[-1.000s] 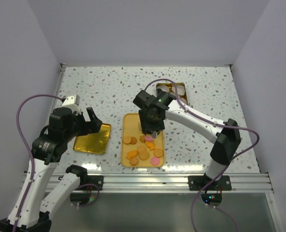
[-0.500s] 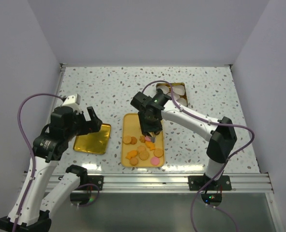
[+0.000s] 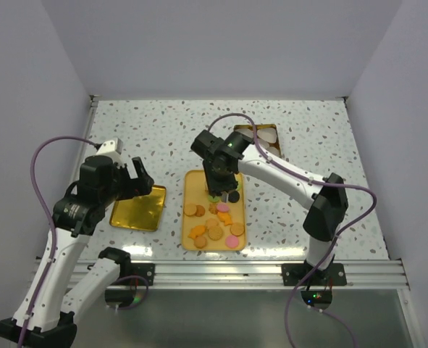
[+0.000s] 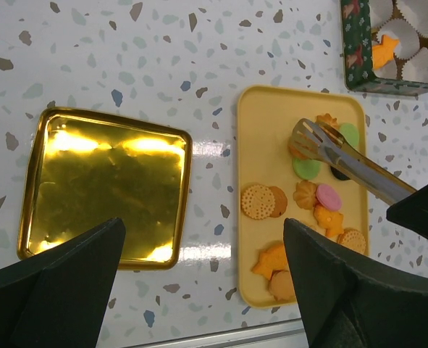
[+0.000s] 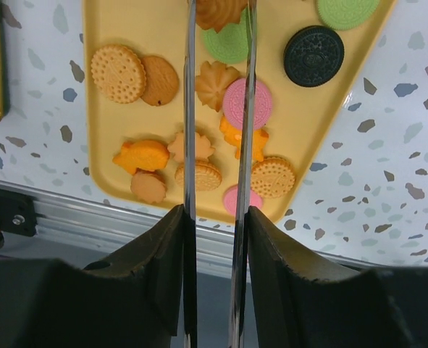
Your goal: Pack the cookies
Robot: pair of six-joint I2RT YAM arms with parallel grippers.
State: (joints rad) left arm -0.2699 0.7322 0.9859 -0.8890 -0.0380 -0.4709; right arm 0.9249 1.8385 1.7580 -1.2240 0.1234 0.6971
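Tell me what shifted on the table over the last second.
The right gripper carried its tongs toward the far end of the yellow tray; their tips now bracket a tan cookie. The left gripper hardly moved; gold tray and tin stayed put.

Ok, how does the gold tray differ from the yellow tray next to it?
The gold tray is mirror-shiny and roughly square; the yellow tray is matte and longer than wide. The gold tray shows nothing in it, while the yellow tray holds the cookies. Both lie flat on the speckled table, side by side, with raised rims.
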